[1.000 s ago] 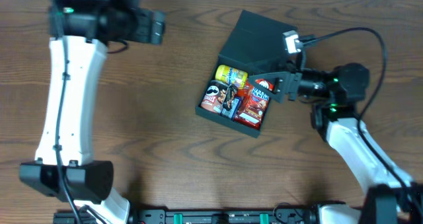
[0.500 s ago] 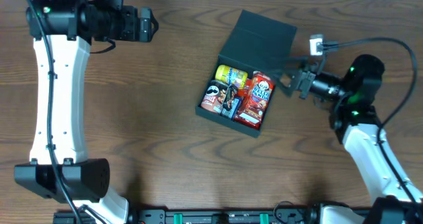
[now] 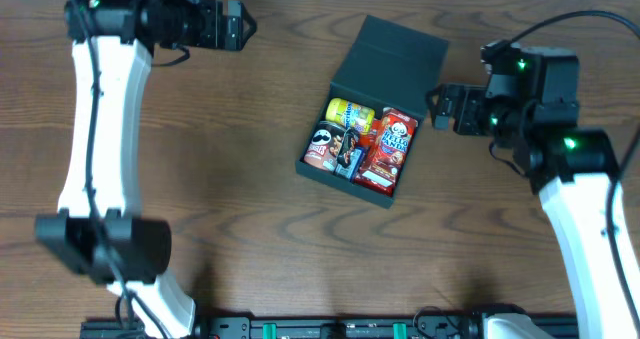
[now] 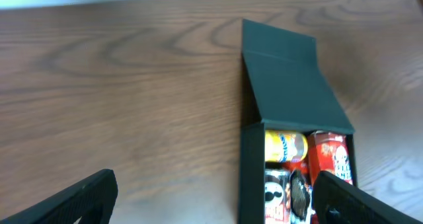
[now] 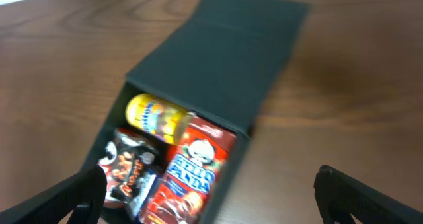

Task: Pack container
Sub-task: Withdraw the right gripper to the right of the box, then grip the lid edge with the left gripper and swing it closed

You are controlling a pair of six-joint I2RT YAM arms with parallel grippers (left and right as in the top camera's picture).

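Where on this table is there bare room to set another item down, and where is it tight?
Widest free patch: bare table between the left arm and the container. Also the strip in front of the container, between the two arm bases. Crowded: the container is full of snacks, and the right gripper sits close beside it.

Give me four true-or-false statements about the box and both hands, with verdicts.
1. The box has its lid laid open. True.
2. The right hand grips the red pack. False: the hand is open and empty beside the box, and the pack lies inside.
3. A yellow can lies in the box. True.
4. The left hand hovers over the box. False: it is well off to the box's left.
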